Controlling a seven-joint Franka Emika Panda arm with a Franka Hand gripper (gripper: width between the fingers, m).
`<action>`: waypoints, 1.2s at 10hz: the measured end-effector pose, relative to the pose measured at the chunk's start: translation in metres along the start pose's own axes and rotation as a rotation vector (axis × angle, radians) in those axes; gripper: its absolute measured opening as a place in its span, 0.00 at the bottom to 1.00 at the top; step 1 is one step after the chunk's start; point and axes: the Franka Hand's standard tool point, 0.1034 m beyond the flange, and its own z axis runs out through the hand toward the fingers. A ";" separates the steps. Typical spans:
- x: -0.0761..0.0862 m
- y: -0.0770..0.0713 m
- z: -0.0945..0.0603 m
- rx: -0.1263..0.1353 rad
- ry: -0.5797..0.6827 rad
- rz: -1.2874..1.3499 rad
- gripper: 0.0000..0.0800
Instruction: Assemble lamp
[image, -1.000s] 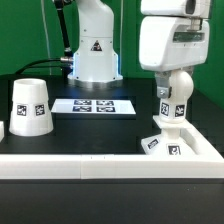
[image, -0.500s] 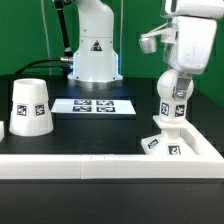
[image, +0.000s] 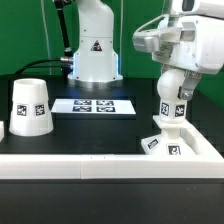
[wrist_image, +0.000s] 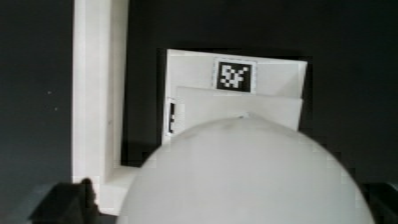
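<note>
The ball-topped bulb (image: 170, 98) stands upright on the flat square base (image: 160, 145) at the exterior view's right. The gripper (image: 176, 68) hangs with its fingers on either side of the bulb's round top. In the wrist view the bulb's dome (wrist_image: 240, 170) fills the space between the dark fingertips (wrist_image: 71, 205), which stand wide apart and clear of it, so the gripper (wrist_image: 222, 208) is open. The base (wrist_image: 240, 85) with its tag shows beyond the dome. The cone shade (image: 30, 106) stands alone at the exterior view's left.
The marker board (image: 95, 106) lies flat at the middle back. A long white rail (image: 100, 167) runs along the front and turns up the right side past the base; it also shows in the wrist view (wrist_image: 98, 90). The robot's pedestal (image: 93, 50) stands behind.
The gripper has stayed around the bulb's round top and the hand has turned. The bulb stays upright on the base. The shade has not moved.
</note>
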 end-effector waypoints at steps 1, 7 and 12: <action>0.000 0.000 0.001 0.002 -0.001 0.000 0.72; -0.010 -0.001 0.002 0.013 -0.005 0.252 0.72; -0.007 -0.002 0.002 0.013 -0.008 0.735 0.72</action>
